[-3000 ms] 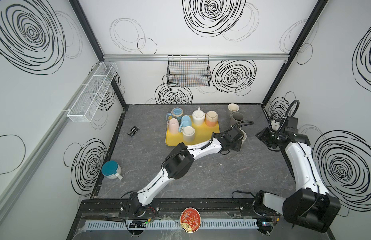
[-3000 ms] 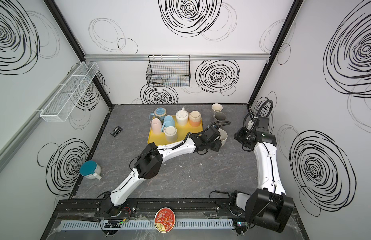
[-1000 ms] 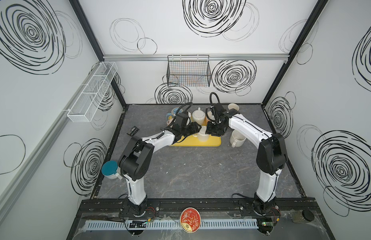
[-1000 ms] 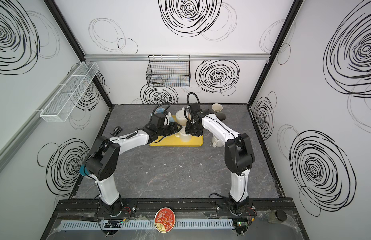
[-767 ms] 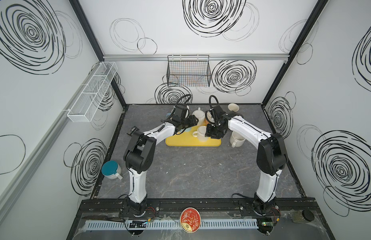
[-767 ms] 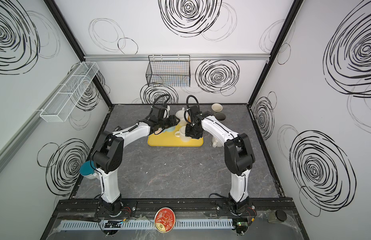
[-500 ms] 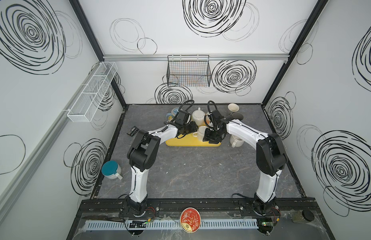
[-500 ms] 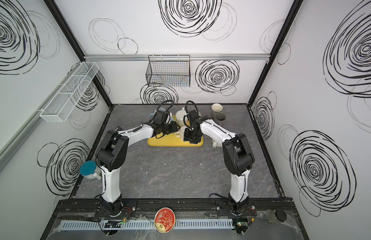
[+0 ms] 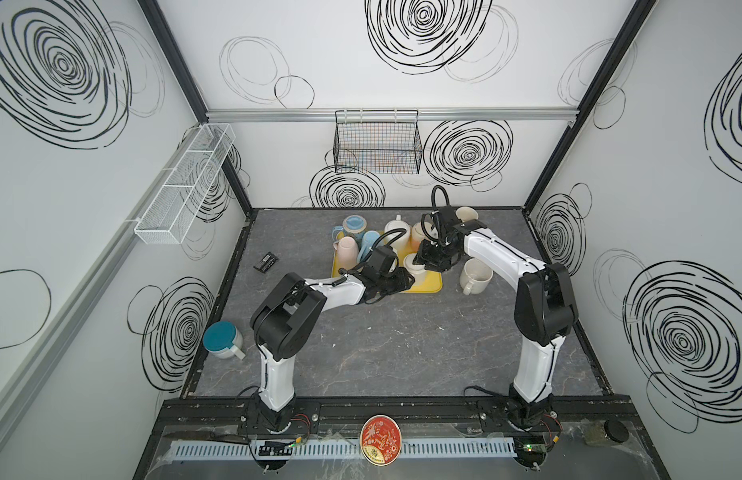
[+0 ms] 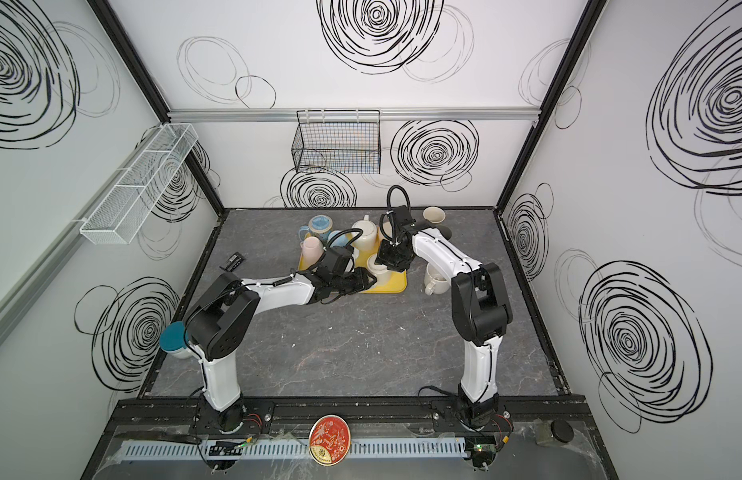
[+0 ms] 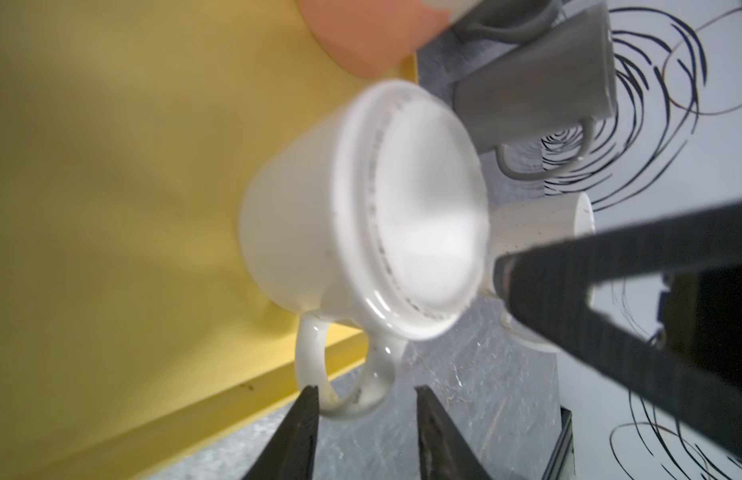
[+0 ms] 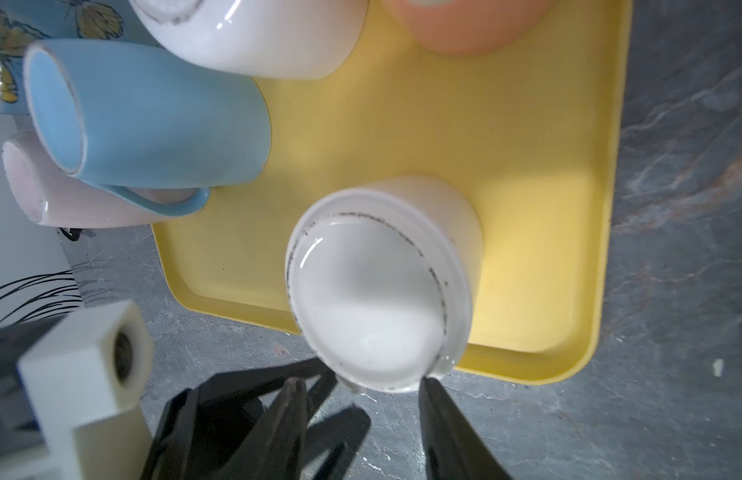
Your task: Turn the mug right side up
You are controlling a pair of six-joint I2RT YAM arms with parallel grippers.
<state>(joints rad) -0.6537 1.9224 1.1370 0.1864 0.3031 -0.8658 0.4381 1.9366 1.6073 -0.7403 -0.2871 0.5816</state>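
Observation:
A white mug (image 12: 373, 299) stands upside down, base up, near the front edge of the yellow tray (image 12: 527, 208); both top views show it (image 9: 412, 262) (image 10: 376, 264). My left gripper (image 11: 367, 395) is open at the tray's front edge, its fingers on either side of the mug's handle (image 11: 344, 374), one fingertip touching it. In a top view it sits just in front of the mug (image 9: 404, 279). My right gripper (image 12: 361, 384) is open above the mug's base rim, seen over the mug's right side (image 9: 430, 262).
Pink (image 9: 347, 248), blue (image 9: 370, 241), white (image 9: 396, 229) and orange (image 12: 464, 29) mugs crowd the tray's back half. A cream mug (image 9: 476, 274) stands on the table right of the tray, a grey mug (image 11: 568, 87) behind it. A teal mug (image 9: 219, 338) sits far left.
The left gripper has swung from right of the tray round to its front edge and its jaws have narrowed about the handle. The right gripper has lowered over the mug and widened slightly.

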